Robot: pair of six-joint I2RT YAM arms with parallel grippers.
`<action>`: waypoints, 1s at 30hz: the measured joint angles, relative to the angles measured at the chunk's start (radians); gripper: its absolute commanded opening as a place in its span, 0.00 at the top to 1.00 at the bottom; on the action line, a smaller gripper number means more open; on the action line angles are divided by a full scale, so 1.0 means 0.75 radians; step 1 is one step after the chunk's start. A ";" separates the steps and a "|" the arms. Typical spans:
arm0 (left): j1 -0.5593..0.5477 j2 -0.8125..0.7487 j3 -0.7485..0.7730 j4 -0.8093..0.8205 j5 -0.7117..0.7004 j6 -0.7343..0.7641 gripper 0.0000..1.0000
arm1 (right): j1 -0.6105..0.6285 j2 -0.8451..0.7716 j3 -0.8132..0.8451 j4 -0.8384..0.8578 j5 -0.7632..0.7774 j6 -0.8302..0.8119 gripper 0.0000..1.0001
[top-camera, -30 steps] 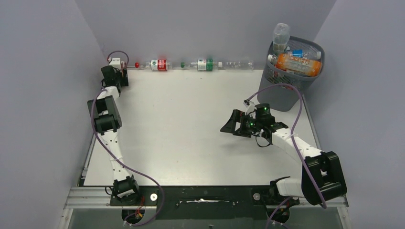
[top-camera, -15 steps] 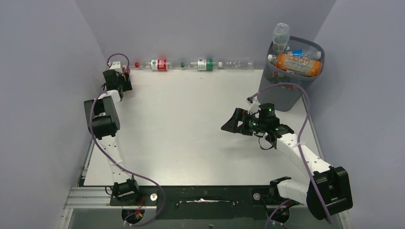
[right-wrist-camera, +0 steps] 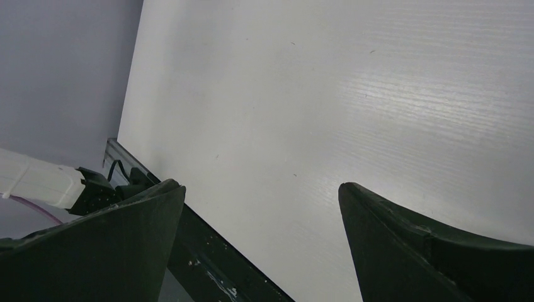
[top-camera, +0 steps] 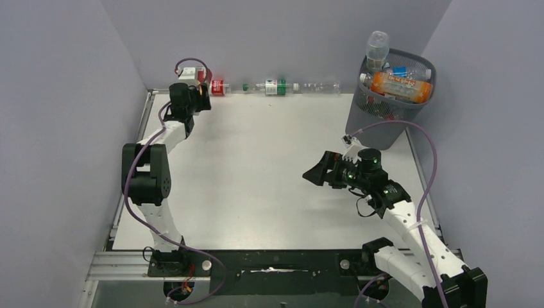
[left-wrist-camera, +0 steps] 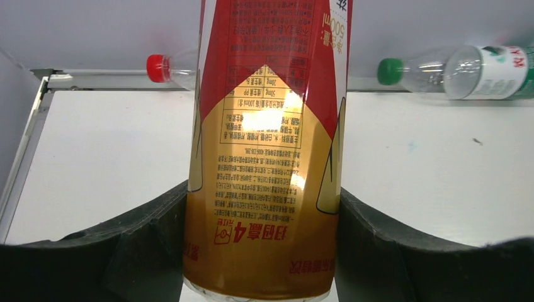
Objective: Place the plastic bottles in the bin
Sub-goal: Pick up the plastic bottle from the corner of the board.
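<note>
An amber bottle (left-wrist-camera: 264,157) with a red and gold label is held upside down between the fingers of my left gripper (left-wrist-camera: 264,189), which is shut on it. That gripper (top-camera: 203,92) is at the back wall, left of centre; its wrist hides the held bottle from above. Behind it a red-capped bottle (left-wrist-camera: 157,67) with a red label (top-camera: 217,86) lies along the wall. To its right lie a green-capped bottle (top-camera: 274,86) and a clear bottle (top-camera: 321,86). The mesh bin (top-camera: 420,64) at the back right holds several bottles. My right gripper (top-camera: 321,173) hangs open over bare table.
The back and side walls close in the table. An orange bottle (top-camera: 401,86) lies across the bin's top and a clear one (top-camera: 377,48) sticks up above its rim. In the right wrist view the table's near edge rail (right-wrist-camera: 208,251) runs below the open fingers.
My left arm has swung right along the back wall from the far left corner, carrying the bottle. The right arm has risen a little, still open.
</note>
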 measured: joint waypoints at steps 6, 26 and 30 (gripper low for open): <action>-0.099 -0.131 -0.045 -0.013 -0.005 -0.081 0.42 | 0.010 -0.160 -0.060 -0.080 0.094 0.063 0.01; -0.603 0.011 0.622 -0.059 0.497 -0.472 0.42 | 0.010 -0.606 -0.134 -0.474 0.500 0.275 0.01; -0.706 0.256 1.070 -0.067 0.617 -0.536 0.42 | 0.011 -0.590 -0.124 -0.481 0.513 0.294 0.01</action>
